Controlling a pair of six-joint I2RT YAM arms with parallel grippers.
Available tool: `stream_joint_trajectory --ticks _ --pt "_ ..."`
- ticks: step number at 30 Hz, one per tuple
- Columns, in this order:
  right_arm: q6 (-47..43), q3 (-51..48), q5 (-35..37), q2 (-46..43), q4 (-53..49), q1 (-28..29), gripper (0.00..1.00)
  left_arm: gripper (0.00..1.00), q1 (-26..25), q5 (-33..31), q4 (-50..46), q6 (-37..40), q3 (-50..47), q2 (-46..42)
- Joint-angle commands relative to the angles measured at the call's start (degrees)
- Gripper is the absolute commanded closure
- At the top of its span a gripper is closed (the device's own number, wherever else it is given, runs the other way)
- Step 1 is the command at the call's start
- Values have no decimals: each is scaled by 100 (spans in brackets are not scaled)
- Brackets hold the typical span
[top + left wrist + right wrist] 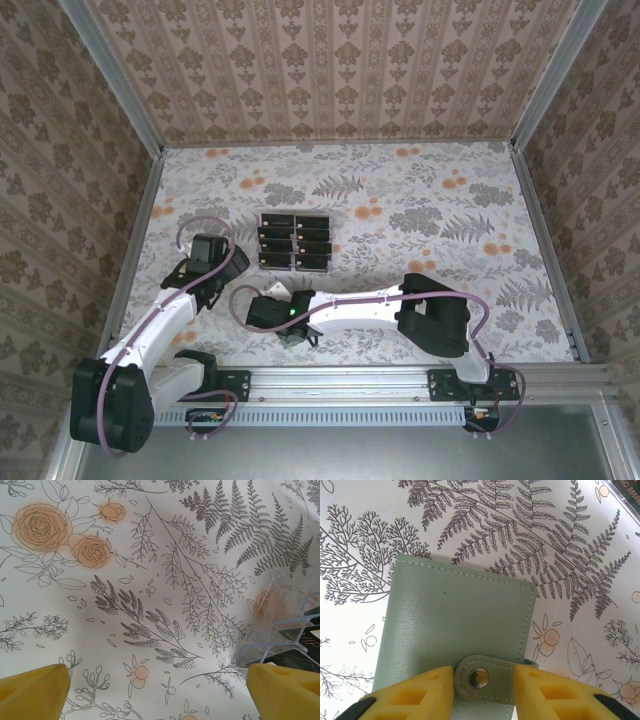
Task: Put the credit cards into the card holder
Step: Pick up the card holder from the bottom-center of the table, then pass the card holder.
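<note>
The pale sage-green card holder (460, 615) lies closed on the floral cloth, its snap strap fastened. My right gripper (484, 677) is closing on that strap, one yellow finger at each side of it. From above, the card holder (274, 291) peeks out just beyond the right gripper (277, 308). Several black credit cards (295, 242) stand in a clear tray at mid table. My left gripper (155, 672) is open over bare cloth, with the cards (300, 645) just past its right finger. In the top view the left gripper (215, 262) sits left of the tray.
The clear plastic tray (280, 620) with dividers stands close to the left gripper's right finger. A card's edge (627, 492) shows at the top right of the right wrist view. Patterned walls and metal rails enclose the table.
</note>
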Motion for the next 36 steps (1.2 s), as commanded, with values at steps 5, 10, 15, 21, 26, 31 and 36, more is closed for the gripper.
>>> stream_joint_trajectory --ticks 5,10,15,21,26,31,36 --pt "60 -48 266 50 26 -108 73 0 50 117 29 54 -71 -60" --pt "74 -141 238 -44 52 -151 86 0 50 142 23 90 -69 -68" --pt "132 -354 232 -273 94 -240 100 0 44 233 15 171 -60 -74" --pt "308 -934 144 -919 343 -502 100 0 -142 333 49 392 59 -79" --pt "456 -1478 -117 -1472 540 -817 100 0 -644 252 132 552 193 -62" --pt "590 -1958 -332 -1811 910 -1151 100 0 -1299 226 423 462 229 26" --pt "782 -2450 -574 -2135 1237 -1439 100 0 -1848 259 753 297 278 290"
